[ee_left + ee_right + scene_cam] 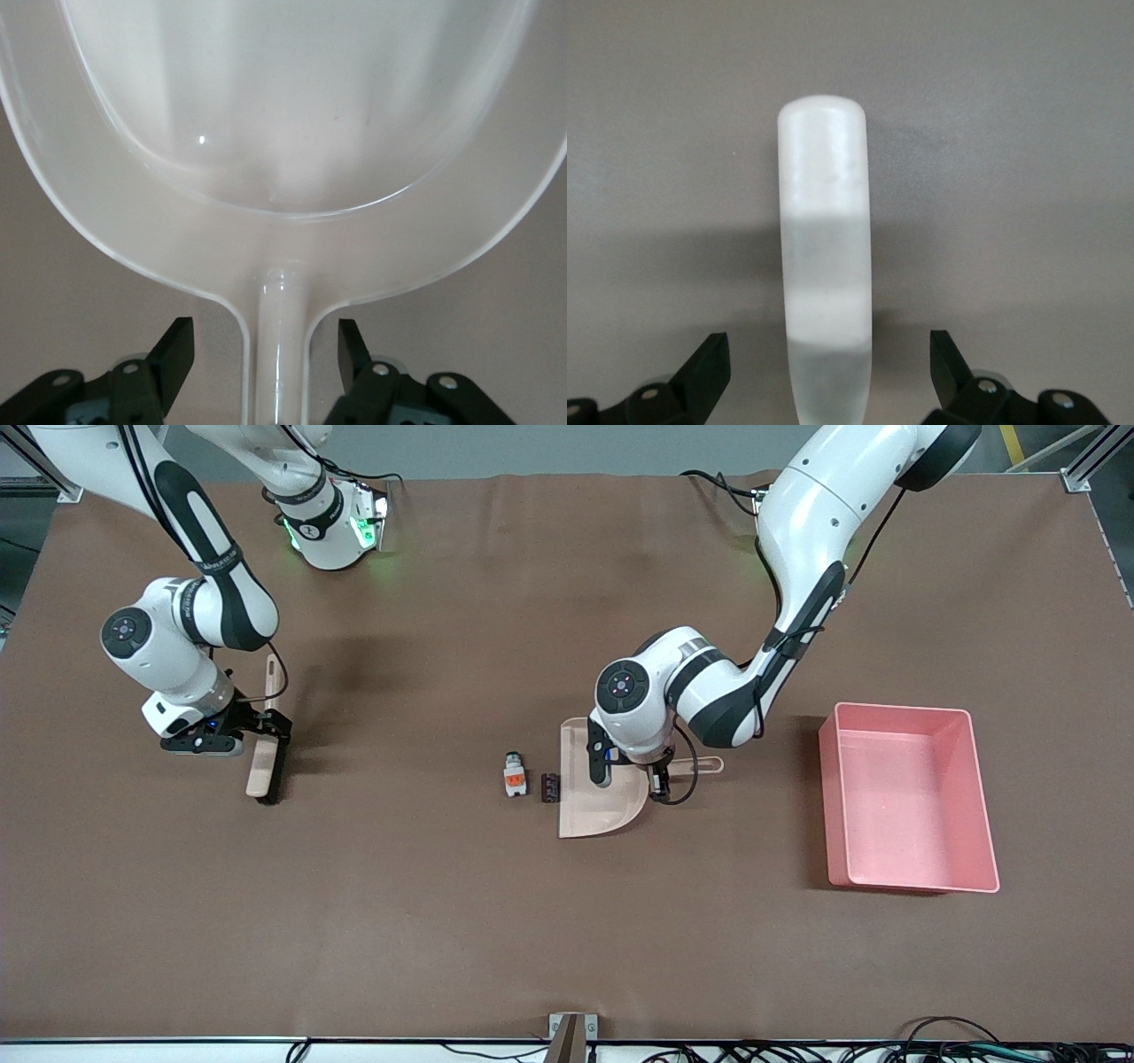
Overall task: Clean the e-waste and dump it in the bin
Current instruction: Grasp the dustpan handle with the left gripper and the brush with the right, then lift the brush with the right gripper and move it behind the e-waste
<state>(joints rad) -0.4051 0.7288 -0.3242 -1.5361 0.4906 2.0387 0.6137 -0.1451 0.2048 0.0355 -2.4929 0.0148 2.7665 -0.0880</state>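
The e-waste lies mid-table: a white component (514, 773) with an orange label and a small dark block (550, 786), just off the open edge of the beige dustpan (595, 802). My left gripper (660, 778) is low over the dustpan's handle. In the left wrist view the gripper (264, 354) is open, its fingers on either side of the handle (279, 372) without touching it. My right gripper (270, 731) is over the beige brush (263, 766) with black bristles. In the right wrist view it (830, 363) is open around the brush handle (824, 266). The pink bin (979, 797) is empty.
The bin stands toward the left arm's end of the table, beside the dustpan's handle end. The brush lies toward the right arm's end. A brown mat (567, 939) covers the table. Cables run along the table edge nearest the camera (797, 1050).
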